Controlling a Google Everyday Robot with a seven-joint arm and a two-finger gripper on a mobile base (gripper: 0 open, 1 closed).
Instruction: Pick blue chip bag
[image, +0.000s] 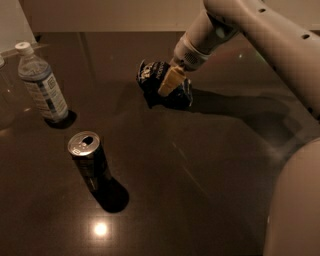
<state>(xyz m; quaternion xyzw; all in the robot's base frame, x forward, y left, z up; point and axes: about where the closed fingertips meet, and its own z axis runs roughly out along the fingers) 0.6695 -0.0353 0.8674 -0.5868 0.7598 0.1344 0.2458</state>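
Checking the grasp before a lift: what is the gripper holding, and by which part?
It cannot be told. The gripper is at the middle of the blue chip bag, but no closed hold shows.

blue chip bag (150, 75): 1, crumpled dark foil
drink can (90, 162): 1, upright, silver top
water bottle (42, 85): 2, clear, white cap
robot arm (260, 30): 1
end effector (167, 87): 1, right at the blue chip bag
desk (200, 165): 1, dark and glossy
things on desk: 4 total
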